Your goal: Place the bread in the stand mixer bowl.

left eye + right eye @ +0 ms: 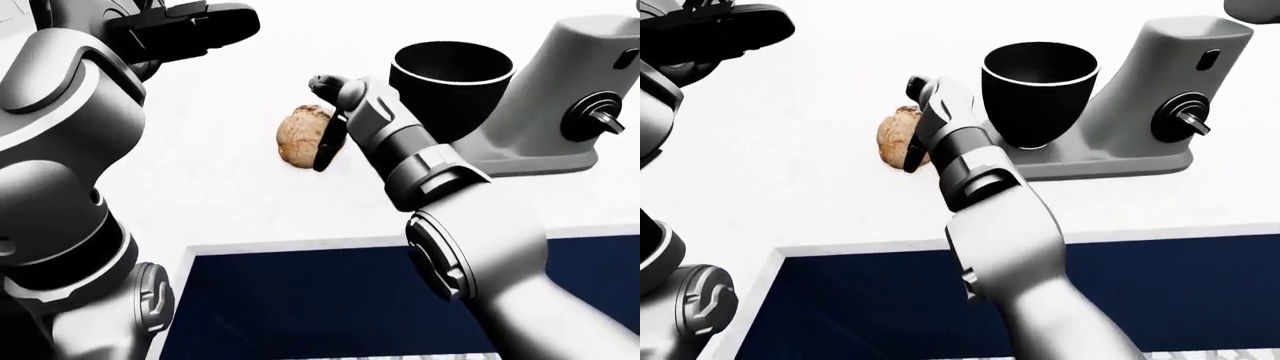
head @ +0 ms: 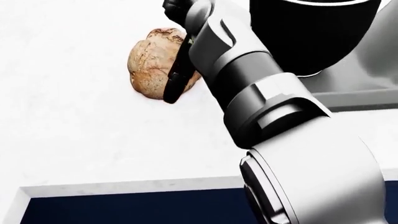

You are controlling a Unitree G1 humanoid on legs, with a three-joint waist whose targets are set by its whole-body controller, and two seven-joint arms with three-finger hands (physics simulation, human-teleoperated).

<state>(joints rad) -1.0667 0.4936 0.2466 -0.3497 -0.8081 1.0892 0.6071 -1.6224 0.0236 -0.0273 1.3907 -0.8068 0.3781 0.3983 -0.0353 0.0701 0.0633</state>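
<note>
A round brown bread loaf (image 1: 298, 135) lies on the white counter, left of the stand mixer. The mixer's black bowl (image 1: 1038, 82) stands upright and empty-looking on the grey mixer base (image 1: 1110, 161). My right hand (image 1: 325, 142) reaches from the lower right and rests against the loaf's right side. One black finger (image 2: 177, 79) hangs down over the loaf's right edge, but the fingers are not closed round it. My left hand (image 1: 190, 26) hovers high at the left-eye view's top left, its fingers stretched out flat and empty.
The grey mixer column (image 1: 575, 82) with a knob (image 1: 600, 116) rises right of the bowl. The white counter's edge (image 1: 300, 244) runs across the lower part, with a dark blue cabinet front (image 1: 330, 307) below it. My right forearm hides the counter between loaf and mixer in the head view.
</note>
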